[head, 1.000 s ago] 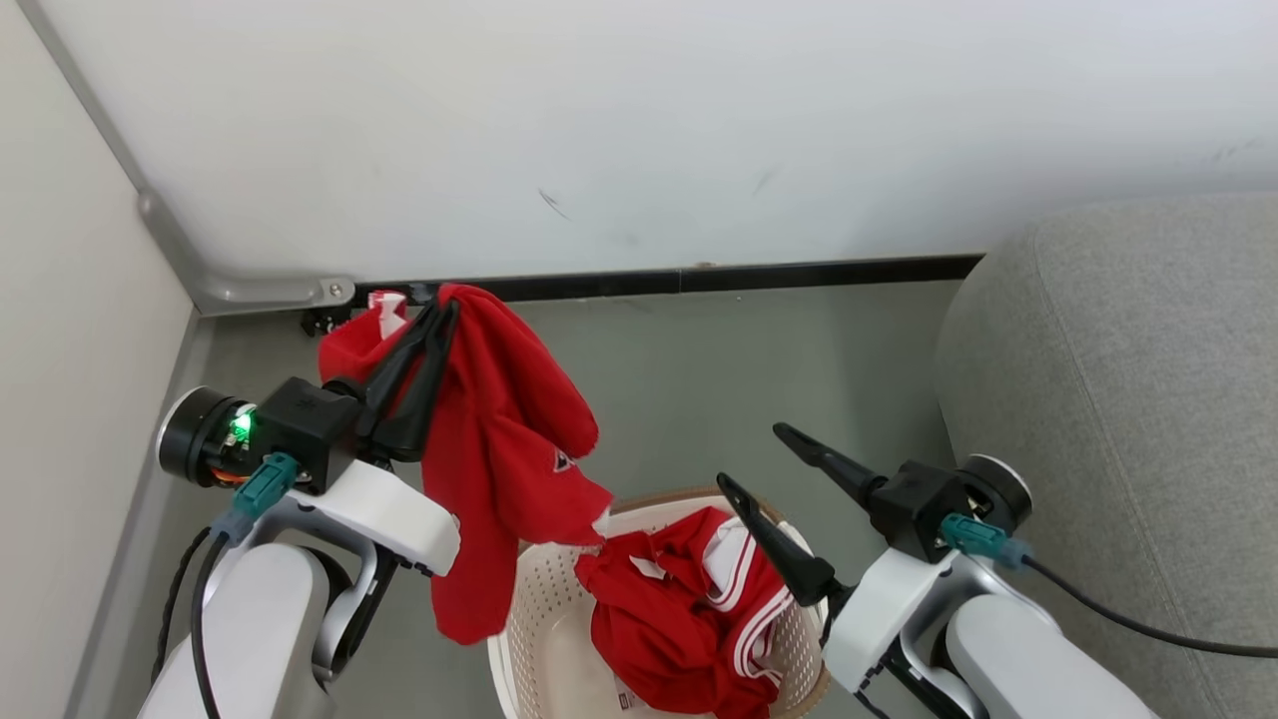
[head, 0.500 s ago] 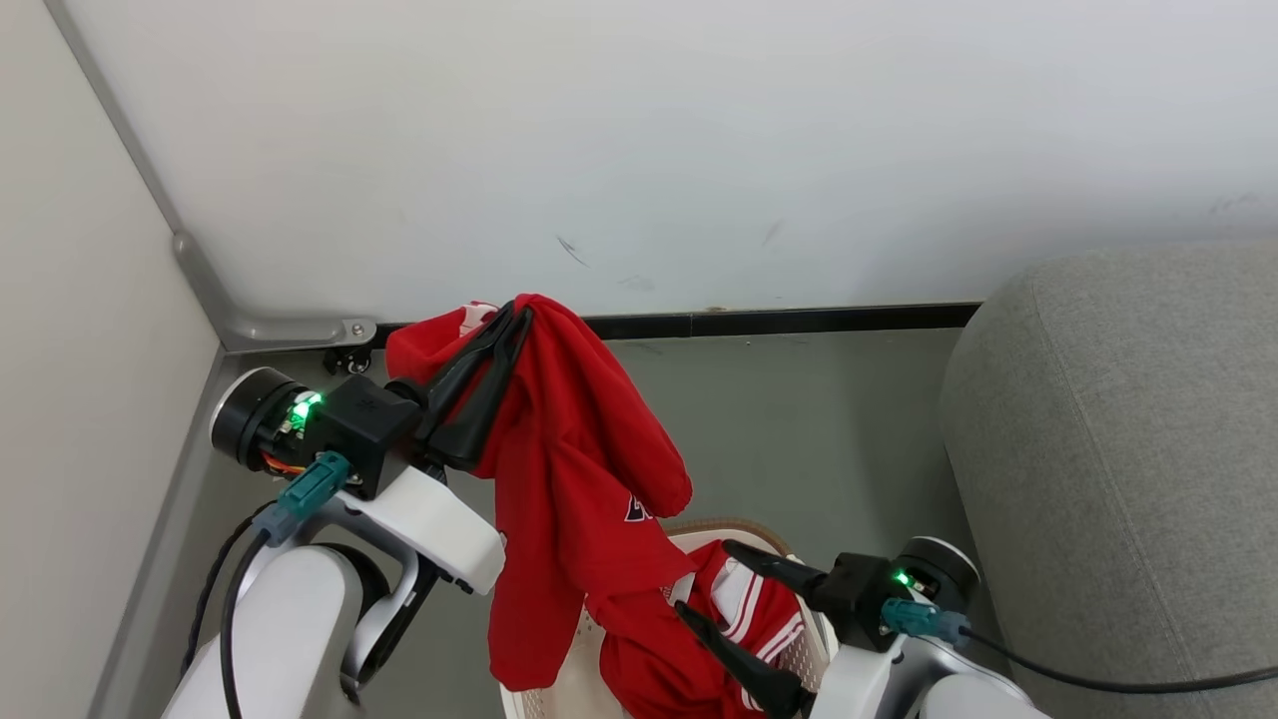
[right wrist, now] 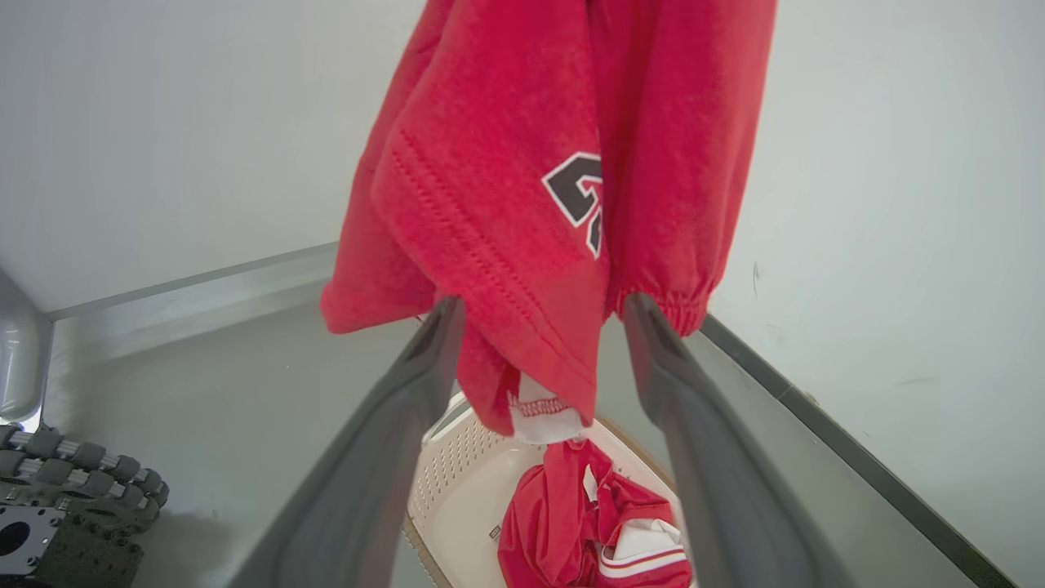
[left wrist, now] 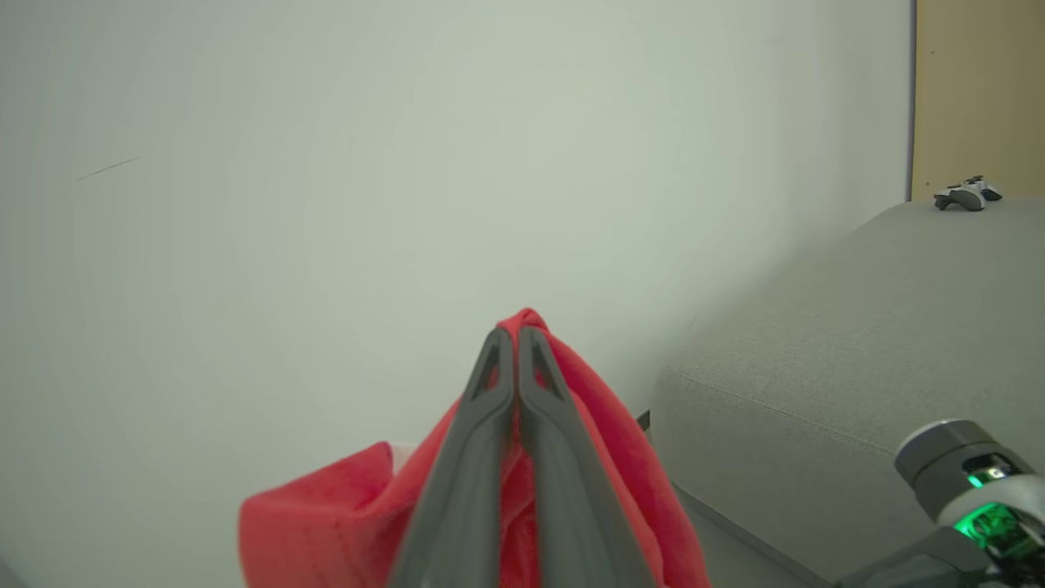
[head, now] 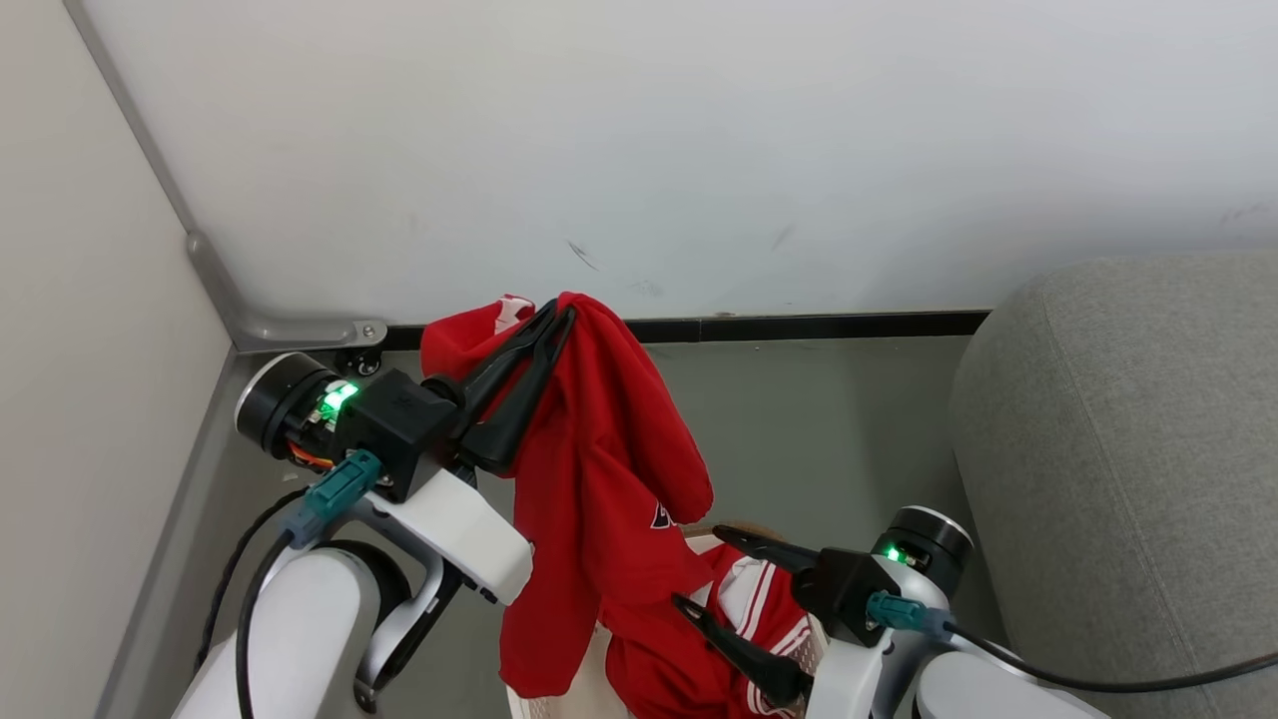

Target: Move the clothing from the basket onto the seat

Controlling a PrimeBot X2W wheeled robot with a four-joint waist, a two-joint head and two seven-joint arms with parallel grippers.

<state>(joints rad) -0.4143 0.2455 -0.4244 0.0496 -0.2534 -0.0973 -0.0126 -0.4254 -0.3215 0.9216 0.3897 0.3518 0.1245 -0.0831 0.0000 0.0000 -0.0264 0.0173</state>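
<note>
White wall panels (head: 649, 150) meet a grey floor (head: 849, 429) along a black skirting strip (head: 819, 325), and the work hangs in front of that corner. A plain bright red soft garment with a small dark logo (head: 599, 479) is pinched at a fold between the clenched long dark fingers of the left gripper (head: 564, 308). Cloth spills to both sides of the tips and drapes well below them. I judge that is the reason for so high a grip: the hem has to clear the rim underneath.

Below that hem sits the cream-white perforated plastic basket (right wrist: 457, 490), with a second red garment with white striped trim (right wrist: 604, 531) crumpled inside it, not yet taken. The right gripper (head: 699, 566) hovers just above that pile with its jaws spread wide and nothing clasped. In its own wrist view the hanging garment's lowest corner dangles between the two fingers, though I cannot tell whether it brushes them. Probably the jaws are held open there either to steady the drape or to go for the striped piece.

Beyond the right gripper, on the side away from the left one, rises the large light grey fabric-upholstered sofa (head: 1128, 449). No red cloth lies on the part of it that shows, and a small grey game controller (left wrist: 967, 194) rests at its far end.
</note>
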